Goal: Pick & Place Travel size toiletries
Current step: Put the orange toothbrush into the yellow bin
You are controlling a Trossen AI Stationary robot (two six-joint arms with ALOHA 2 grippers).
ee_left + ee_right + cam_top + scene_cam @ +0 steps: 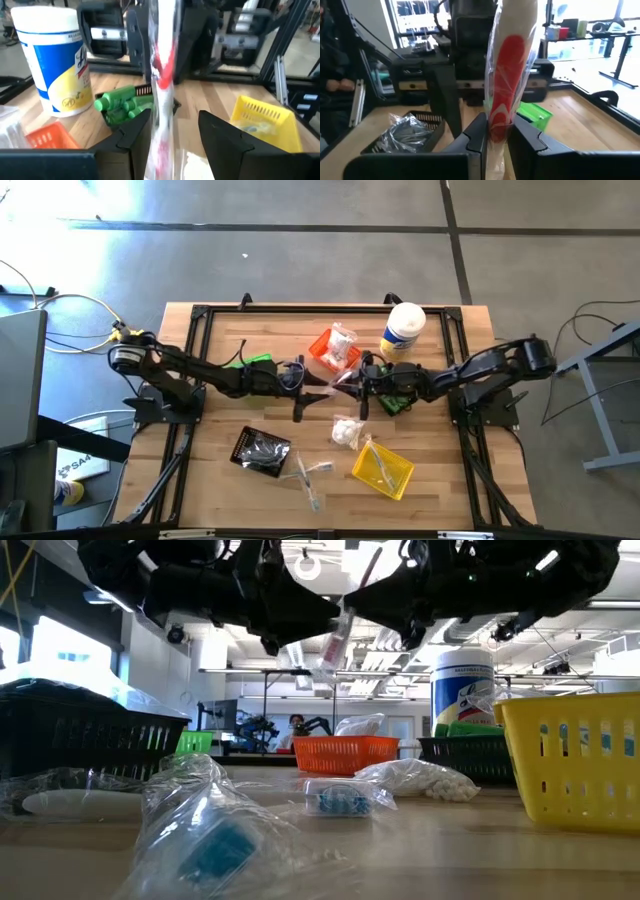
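Observation:
A clear-wrapped stick with a red and white piece inside (512, 65) hangs in the air over the middle of the table (215, 480). Both arms meet at it. My right gripper (497, 142) comes in from the table's right and is shut on it. My left gripper (175, 135) comes from the left and stands open, with the wrapped stick (162, 75) running between its fingers, close to one finger (137, 132). In the low view the stick (340, 635) slants high above the tabletop. My right gripper pinches the wrapped stick between its two fingers at the wrapper's red part (499, 122). The fingers come level from the table's right and lie across the stick. The stick stands nearly upright, a little tilted, lifted clear of the table. Whether my left gripper touches it, I cannot tell.
A white-lidded canister (404, 330) and an orange bin (335, 348) stand at the back. A yellow bin (383, 470) and a black bin (262, 450) sit in front. A white packet (347, 430) and clear-wrapped sticks (310, 475) lie between them. Green bottles (120, 102) fill a dark bin.

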